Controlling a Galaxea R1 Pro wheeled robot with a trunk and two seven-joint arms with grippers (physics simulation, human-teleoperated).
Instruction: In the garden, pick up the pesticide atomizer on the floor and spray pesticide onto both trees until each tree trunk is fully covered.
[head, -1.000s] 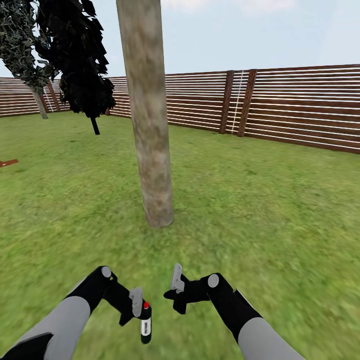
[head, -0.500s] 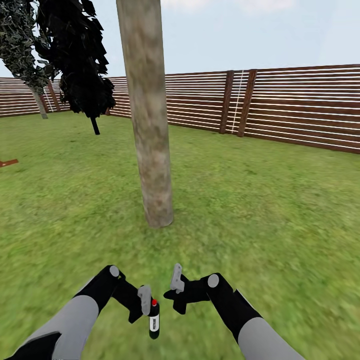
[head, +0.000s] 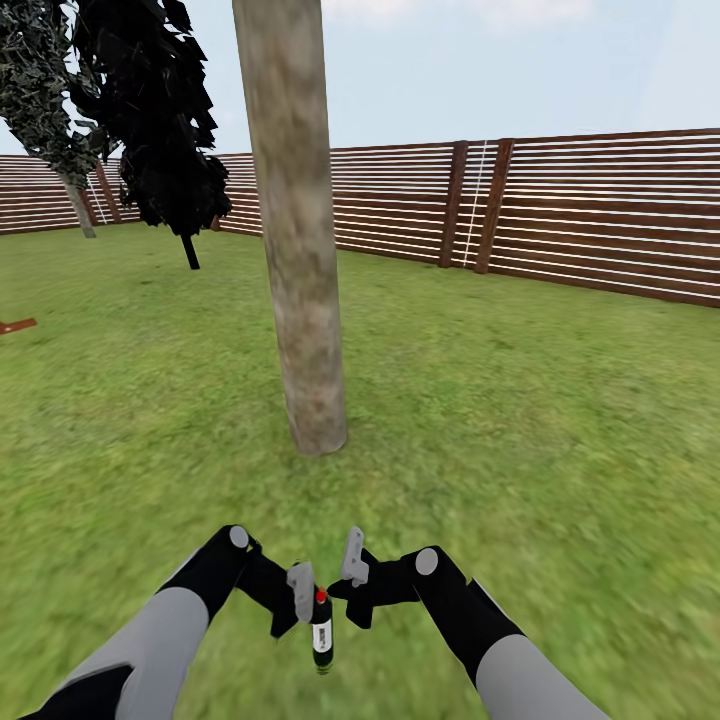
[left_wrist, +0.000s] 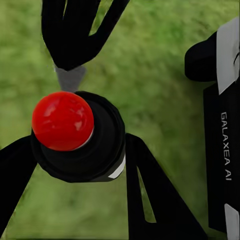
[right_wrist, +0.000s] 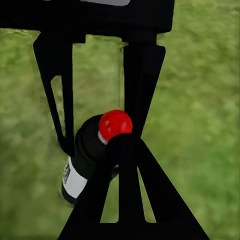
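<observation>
Here the left tool (head: 303, 600) is clamped on the atomizer (head: 321, 630), just beside the right tool (head: 352, 575), whose spread I cannot tell; the trunk (head: 300, 300) stands ahead.

The head view looks forward and down across the lawn (head: 520, 420), the tree trunk (head: 300, 250) in the upper middle of the frame, the slat fence (head: 600, 210) far behind. Both wrist views sit very near the pesticide atomizer (left_wrist: 75, 135), its red cap large mid-frame, facing down onto grass they share with the head view's bottom centre.
</observation>
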